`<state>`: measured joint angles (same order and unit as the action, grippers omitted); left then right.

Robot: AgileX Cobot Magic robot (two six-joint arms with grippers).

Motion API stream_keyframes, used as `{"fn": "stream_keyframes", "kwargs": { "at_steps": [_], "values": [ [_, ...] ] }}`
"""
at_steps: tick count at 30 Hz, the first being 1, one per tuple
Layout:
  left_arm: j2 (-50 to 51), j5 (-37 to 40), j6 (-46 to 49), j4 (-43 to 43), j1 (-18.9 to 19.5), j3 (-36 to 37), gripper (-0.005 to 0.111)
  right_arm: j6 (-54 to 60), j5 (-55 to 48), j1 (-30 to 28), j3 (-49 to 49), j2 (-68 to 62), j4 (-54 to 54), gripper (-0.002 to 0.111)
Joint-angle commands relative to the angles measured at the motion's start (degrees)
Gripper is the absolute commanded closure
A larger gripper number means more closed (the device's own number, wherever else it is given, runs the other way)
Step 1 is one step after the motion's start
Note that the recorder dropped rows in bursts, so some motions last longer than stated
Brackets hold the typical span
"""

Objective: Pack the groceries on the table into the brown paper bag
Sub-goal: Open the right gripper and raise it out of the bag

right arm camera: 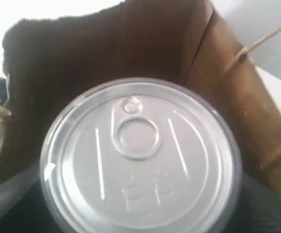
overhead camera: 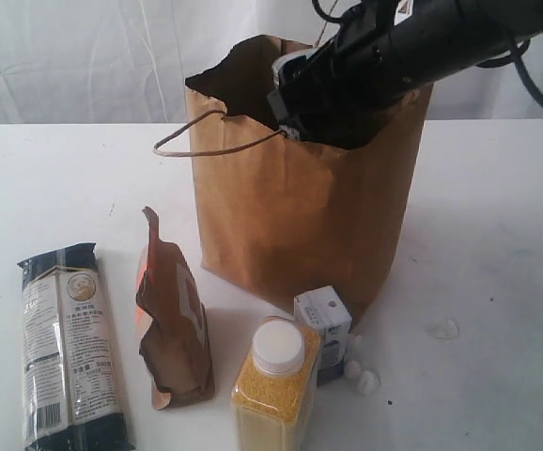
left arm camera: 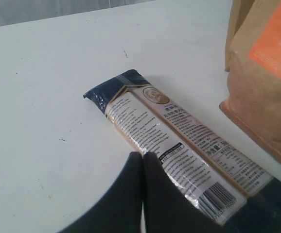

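The brown paper bag (overhead camera: 300, 216) stands open in the middle of the table (overhead camera: 497, 235). My right gripper (overhead camera: 295, 105) reaches into its mouth, shut on the clear pull-tab can (right arm camera: 140, 155), whose silver lid fills the right wrist view against the bag's inner wall (right arm camera: 106, 48). On the table in front of the bag are the noodle packet (overhead camera: 65, 343), the upright brown-orange pouch (overhead camera: 173, 329), the yellow grain bottle (overhead camera: 273, 390) and the small carton (overhead camera: 326, 329). My left gripper (left arm camera: 143, 158) is shut and empty, held well above the table, short of the noodle packet (left arm camera: 179, 136) and the pouch (left arm camera: 267, 82).
A cord handle (overhead camera: 206, 139) hangs out over the bag's left side. Small white crumbs (overhead camera: 361, 376) lie by the carton, and a clear scrap (overhead camera: 445, 329) lies to the right. A white curtain hangs behind the table.
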<state>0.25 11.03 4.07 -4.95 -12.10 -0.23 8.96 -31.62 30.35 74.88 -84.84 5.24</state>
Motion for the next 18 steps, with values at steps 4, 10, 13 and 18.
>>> {"fn": "stream_keyframes", "kwargs": {
  "at_steps": [4, 10, 13, 18],
  "values": [
    [-0.3, 0.1, 0.0, -0.5, 0.1, 0.2, 0.107, -0.1, 8.0, -0.2, 0.4, 2.7, 0.2, 0.039],
    [-0.3, 0.1, 0.0, -0.5, 0.1, 0.2, 0.107, 0.0, 11.1, -0.2, 0.4, 2.0, 0.3, 0.039],
    [-0.3, 0.1, 0.0, -0.5, 0.1, 0.2, 0.107, 0.0, 11.1, -0.2, 0.4, 1.5, 0.3, 0.036],
    [-0.3, 0.1, 0.0, -0.5, 0.1, 0.2, 0.107, -0.2, 10.8, -0.2, 0.4, 0.6, 0.3, 0.031]
  ]
}}
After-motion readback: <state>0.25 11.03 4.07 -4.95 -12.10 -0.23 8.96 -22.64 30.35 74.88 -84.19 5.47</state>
